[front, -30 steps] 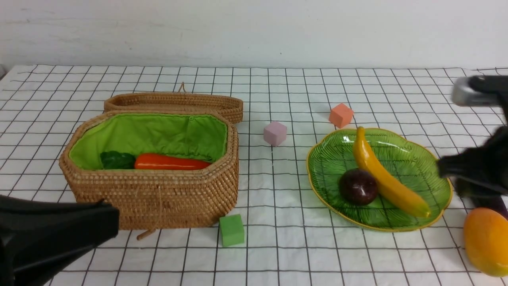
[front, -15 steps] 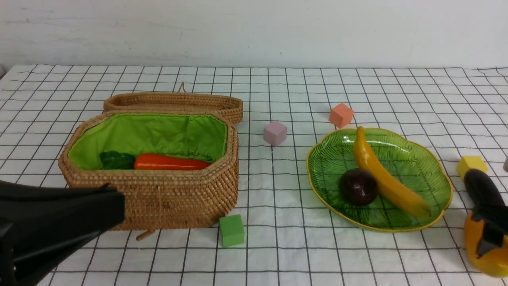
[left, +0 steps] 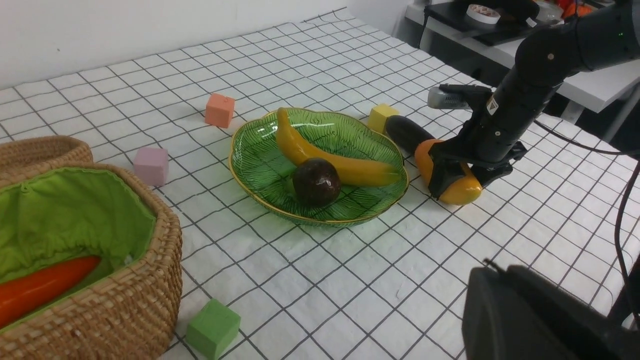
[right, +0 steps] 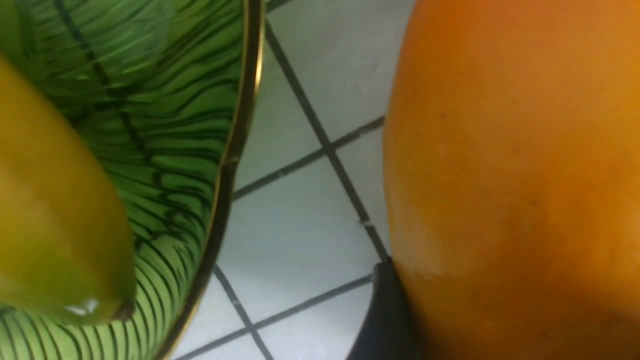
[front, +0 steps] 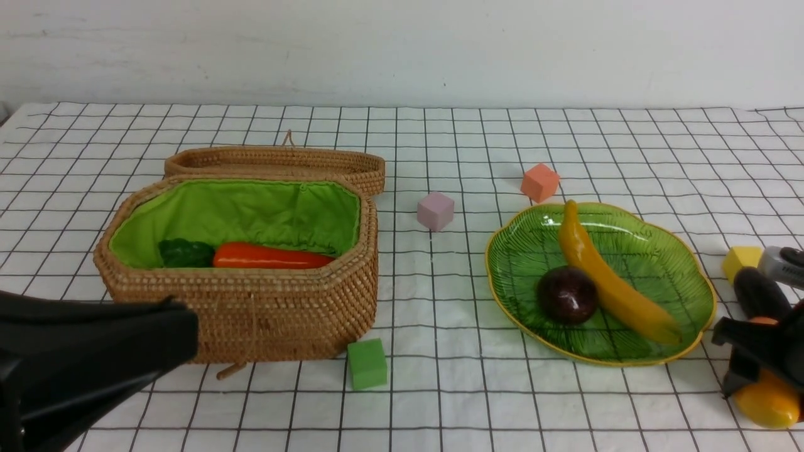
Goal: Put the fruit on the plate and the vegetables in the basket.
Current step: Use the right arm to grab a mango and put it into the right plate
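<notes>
A table covered by a white cloth [front: 440, 301] with a black grid carries everything. On its left side stands the octagonal wicker basket [front: 251, 314], its lid [front: 276, 160] lying flat on the cloth behind it. A green foam cube [front: 367, 364] sits near the basket's front right corner. A lilac cube [front: 434, 211] and a salmon cube [front: 539, 182] lie mid-table. The green leaf-shaped plate [front: 653, 251] rests to the right. Beyond its right rim lie a yellow cube [front: 740, 260], the eggplant [front: 760, 294] and the mango [front: 766, 405].
</notes>
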Robot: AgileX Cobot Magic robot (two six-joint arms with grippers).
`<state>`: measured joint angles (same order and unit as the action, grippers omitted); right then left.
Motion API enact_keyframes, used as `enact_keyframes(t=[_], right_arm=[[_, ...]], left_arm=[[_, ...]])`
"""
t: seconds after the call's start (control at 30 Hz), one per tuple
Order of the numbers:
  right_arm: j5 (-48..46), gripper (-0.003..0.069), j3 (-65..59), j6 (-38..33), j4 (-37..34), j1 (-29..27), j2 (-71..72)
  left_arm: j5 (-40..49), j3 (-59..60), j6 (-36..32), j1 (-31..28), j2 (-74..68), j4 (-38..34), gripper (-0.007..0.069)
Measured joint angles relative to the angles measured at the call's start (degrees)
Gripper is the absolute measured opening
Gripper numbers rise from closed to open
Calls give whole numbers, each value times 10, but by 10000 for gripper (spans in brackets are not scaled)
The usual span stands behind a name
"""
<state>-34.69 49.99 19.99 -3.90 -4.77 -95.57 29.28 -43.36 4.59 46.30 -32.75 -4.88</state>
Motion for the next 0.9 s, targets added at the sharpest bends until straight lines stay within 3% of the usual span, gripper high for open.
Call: enact_keyframes(t=[0.3,0.53,0.9], right_arm=[[1,521,1,-44,-2,0,-7],[-60,519,-1,-73,-2,0,10],[-167,518,40,-75,-33,0,237]], left_arm=[[7,0,0,0,0,-2,-6],[7,0,0,0,0,-2,-6],[7,0,0,0,0,6,-6]])
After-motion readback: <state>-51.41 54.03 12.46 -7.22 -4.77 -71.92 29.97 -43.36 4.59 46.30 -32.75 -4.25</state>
